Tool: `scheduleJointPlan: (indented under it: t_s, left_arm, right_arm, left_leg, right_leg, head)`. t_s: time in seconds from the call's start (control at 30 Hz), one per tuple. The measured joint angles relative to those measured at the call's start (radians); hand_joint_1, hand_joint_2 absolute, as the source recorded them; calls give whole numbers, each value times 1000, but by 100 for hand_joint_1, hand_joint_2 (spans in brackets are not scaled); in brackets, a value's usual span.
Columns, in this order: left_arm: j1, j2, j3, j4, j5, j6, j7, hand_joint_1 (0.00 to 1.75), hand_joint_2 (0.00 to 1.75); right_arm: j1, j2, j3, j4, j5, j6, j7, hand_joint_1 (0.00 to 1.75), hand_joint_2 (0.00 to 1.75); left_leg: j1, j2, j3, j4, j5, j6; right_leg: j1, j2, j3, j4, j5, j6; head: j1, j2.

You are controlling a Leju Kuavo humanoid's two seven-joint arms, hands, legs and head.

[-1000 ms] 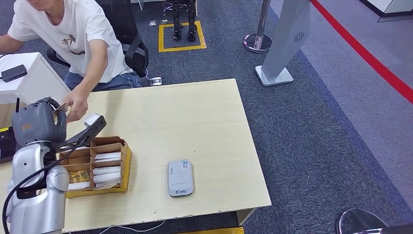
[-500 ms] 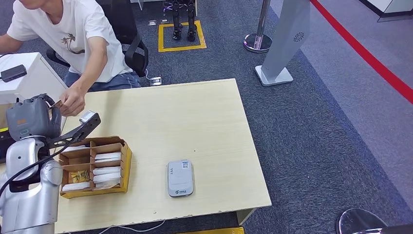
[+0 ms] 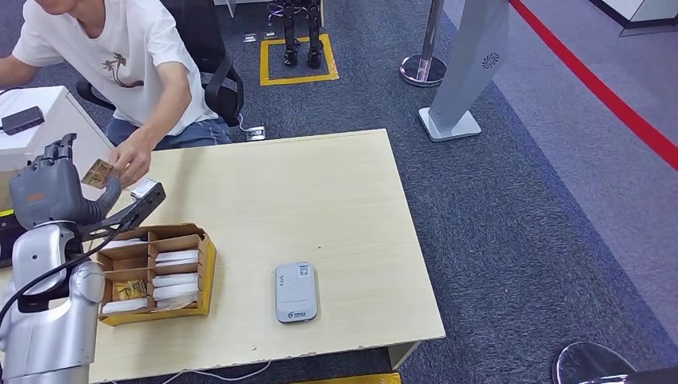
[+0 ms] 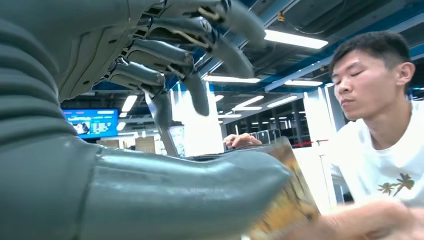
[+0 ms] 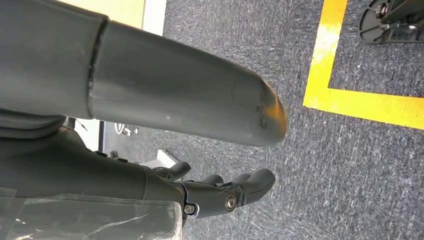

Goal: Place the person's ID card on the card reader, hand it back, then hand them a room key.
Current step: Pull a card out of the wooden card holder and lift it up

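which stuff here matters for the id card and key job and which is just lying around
Job: ID card between the person's hand and the left hand; card reader; box of key cards.

Lying about: office chair, stanchion base, black device.

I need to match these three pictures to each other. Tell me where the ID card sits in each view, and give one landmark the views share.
Head view: ID card at far left, between the left hand and the person's hand.
Left wrist view: the card lies past the thumb tip, low and right of centre, the person's blurred hand below it.
Right wrist view: not in it.
Shared landmark: the person's white palm-print T-shirt, in the head and left wrist views.
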State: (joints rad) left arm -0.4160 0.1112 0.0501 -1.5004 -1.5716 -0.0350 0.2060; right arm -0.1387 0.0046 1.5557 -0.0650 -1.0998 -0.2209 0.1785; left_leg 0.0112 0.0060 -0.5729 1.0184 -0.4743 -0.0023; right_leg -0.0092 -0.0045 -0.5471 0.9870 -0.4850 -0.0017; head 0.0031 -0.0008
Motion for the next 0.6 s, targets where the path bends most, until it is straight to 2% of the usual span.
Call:
scheduleJointPlan:
  t_s: [0.33,0.47,0.6]
  left_arm:
    - [5,0,-43,-36,0,-14,-18,0,0]
    - [8,-1,-50,-42,0,-17,-28,0,175]
    - [25,-26,-52,-64,3,-35,-110,0,175]
  right_arm:
    - [0,0,0,0,-10,-1,0,0,0]
    - [0,0,0,0,-10,-1,0,0,0]
    - [0,0,0,0,-25,-2,0,0,0]
  left_leg:
    - [0,0,0,0,0,0]
    - [0,0,0,0,0,0]
    - [0,0,0,0,0,0]
  right_leg:
    - [0,0,0,0,0,0]
    - [0,0,0,0,0,0]
    - [0,0,0,0,0,0]
  head:
    - [0,0]
    - [0,0]
    - [0,0]
